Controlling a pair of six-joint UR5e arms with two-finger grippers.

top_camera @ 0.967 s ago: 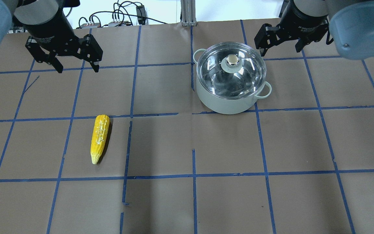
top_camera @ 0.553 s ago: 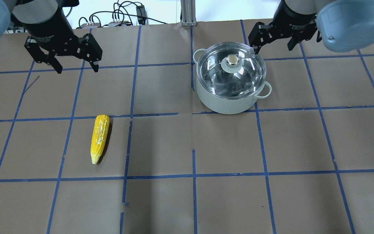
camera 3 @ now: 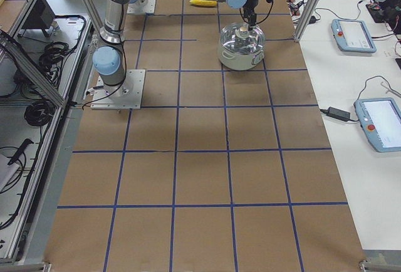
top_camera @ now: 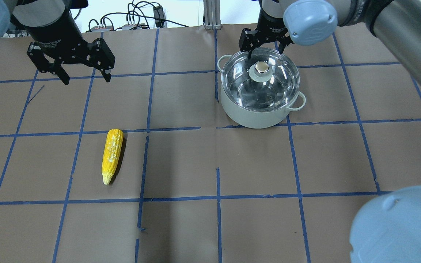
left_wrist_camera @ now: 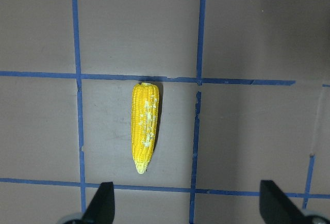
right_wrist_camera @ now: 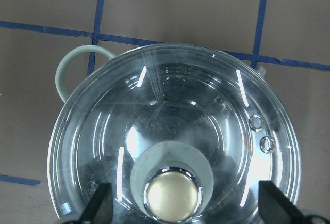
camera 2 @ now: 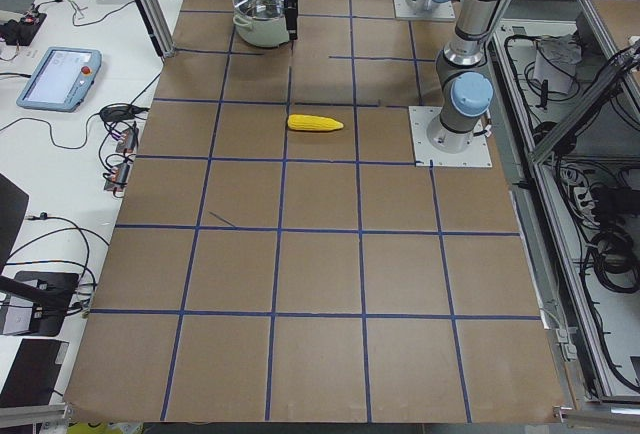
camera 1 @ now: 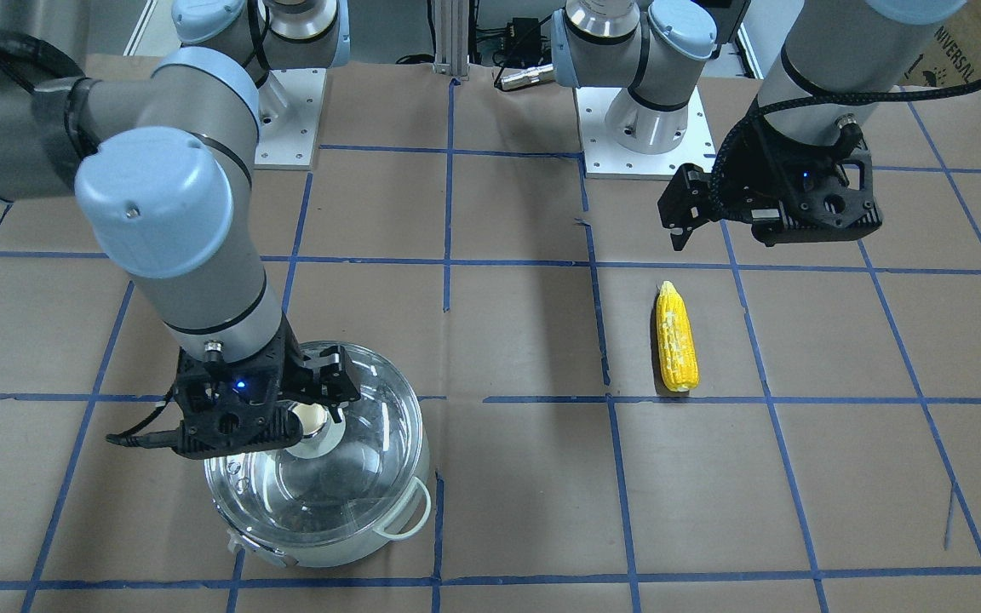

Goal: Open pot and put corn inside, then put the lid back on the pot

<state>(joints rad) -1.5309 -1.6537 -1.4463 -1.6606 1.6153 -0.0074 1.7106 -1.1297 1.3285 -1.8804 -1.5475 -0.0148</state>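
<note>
A brown paper surface [top_camera: 254, 160] gridded with blue tape fills a lab bay, flanked by white side benches carrying touchscreen tablets [camera 2: 60, 76] and loose cables [top_camera: 133, 18]. Both arms rise from metal base plates [camera 1: 644, 128] at the robot's edge of the surface, and an aluminium frame post [top_camera: 212, 14] stands at the far edge.

The pot [top_camera: 254, 115] sits on the robot's right half, over a crossing of tape lines, with the lid [top_camera: 239, 78] seated on its rim. The corn [top_camera: 112, 155] lies flat on the robot's left half, well apart from the pot, its tapered tip pointing toward the robot and its blunt end just short of a tape line.

Glare and reflections on the glass make the pot's inside hard to read. In the overhead view a blue joint cap [top_camera: 397, 226] blocks the lower right corner, and another covers part of the right gripper [right_wrist_camera: 186, 206]. From across the surface, that arm's wrist hides one side of the lid, and from the left end the pot is small and half screened by the arm.

The right gripper hangs over the lid, fingers spread wide on either side of the knob [top_camera: 262, 67] and closed on nothing. The left gripper [top_camera: 86, 79] hangs above the surface with its fingers wide apart, the corn lying in its wrist camera's view
</note>
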